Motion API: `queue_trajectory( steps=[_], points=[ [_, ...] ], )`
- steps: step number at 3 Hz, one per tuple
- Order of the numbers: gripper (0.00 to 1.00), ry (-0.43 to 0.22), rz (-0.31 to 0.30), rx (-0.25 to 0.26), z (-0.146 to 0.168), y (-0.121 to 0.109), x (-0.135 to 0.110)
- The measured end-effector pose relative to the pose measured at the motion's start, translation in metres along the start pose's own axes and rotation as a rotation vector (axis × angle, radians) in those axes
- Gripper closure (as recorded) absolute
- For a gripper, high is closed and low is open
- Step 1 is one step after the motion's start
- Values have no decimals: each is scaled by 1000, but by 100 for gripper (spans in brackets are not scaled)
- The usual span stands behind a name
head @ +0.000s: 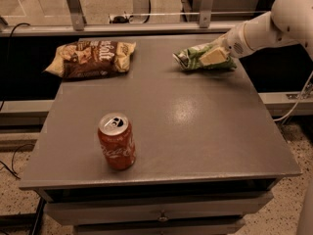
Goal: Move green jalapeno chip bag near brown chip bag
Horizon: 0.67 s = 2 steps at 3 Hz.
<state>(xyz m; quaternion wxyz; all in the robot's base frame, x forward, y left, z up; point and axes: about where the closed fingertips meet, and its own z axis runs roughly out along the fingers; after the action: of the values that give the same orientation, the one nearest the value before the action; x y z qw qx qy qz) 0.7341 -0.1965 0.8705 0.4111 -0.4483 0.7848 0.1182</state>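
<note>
The green jalapeno chip bag [191, 58] is small and crumpled and lies at the back right of the grey table [195, 126]. My gripper [213, 57] comes in from the right on the white arm. It is closing on the bag's right part, with one cream finger [211, 57] lying across the front of the bag. The brown chip bag [90, 58], larger with yellow-tan ends, lies flat at the back left of the table, well apart from the green bag.
A red soda can [116, 140] stands upright near the table's front left. A metal rail with posts [146, 27] runs behind the table's back edge. A drawer front [161, 214] sits below the tabletop.
</note>
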Motion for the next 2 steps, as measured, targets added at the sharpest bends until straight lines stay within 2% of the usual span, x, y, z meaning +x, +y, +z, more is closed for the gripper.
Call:
queue_trajectory(
  steps=[1, 2],
  points=[
    [87, -51, -34, 10, -17, 8, -16],
    [100, -55, -38, 6, -15, 10, -17]
  ],
)
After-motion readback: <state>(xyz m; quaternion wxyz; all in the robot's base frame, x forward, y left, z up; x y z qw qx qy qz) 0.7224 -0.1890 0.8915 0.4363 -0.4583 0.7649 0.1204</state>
